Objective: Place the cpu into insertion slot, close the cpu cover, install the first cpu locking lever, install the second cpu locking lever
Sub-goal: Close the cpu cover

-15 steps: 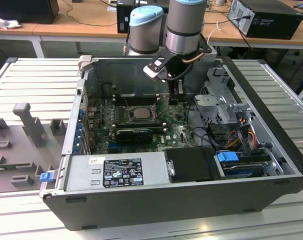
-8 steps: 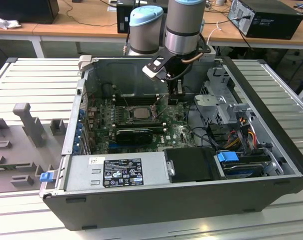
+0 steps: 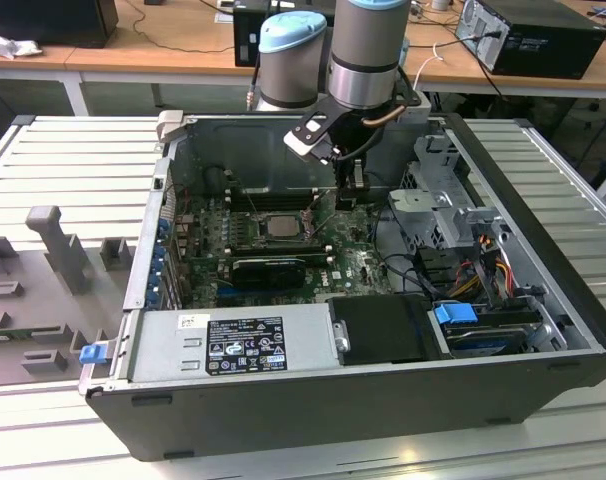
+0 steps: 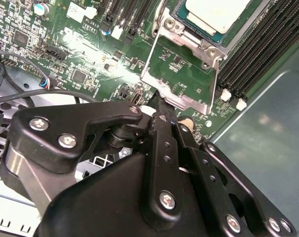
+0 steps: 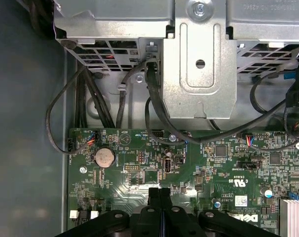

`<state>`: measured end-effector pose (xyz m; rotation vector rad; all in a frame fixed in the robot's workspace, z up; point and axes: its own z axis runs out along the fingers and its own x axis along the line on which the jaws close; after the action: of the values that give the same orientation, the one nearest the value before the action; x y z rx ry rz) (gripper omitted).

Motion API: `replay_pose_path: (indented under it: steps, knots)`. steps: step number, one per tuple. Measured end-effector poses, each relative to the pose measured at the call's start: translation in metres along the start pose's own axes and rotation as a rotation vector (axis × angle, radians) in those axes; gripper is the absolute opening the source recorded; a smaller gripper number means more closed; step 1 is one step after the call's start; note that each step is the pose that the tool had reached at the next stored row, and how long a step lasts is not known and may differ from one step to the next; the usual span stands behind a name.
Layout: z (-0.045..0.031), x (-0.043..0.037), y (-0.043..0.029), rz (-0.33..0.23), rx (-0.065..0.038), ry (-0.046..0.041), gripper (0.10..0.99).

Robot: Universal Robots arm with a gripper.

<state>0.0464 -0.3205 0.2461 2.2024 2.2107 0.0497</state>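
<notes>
The cpu, a pale silver square, lies seated in the insertion slot on the green board; it is also seen in the exterior view as the cpu. The cpu cover, a silver frame with a cut-out centre, is swung open away from the slot, and green board shows through its opening. My gripper is shut with its black fingertips right at the cover's outer edge, nothing visible between them. The gripper also hovers over the board. In the exterior view the gripper hangs just right of the slot.
Long black memory slots run beside the slot. A grey metal drive cage with black cables stands close to the gripper. A long black card and the power supply lie nearer the case front.
</notes>
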Motion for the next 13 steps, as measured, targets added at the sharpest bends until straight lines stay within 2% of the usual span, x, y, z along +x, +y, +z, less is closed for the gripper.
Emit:
replay_pose_path:
  steps: [13]
  knots:
    - [0.0,0.0,-0.0017,0.0,0.0,0.0,0.106]
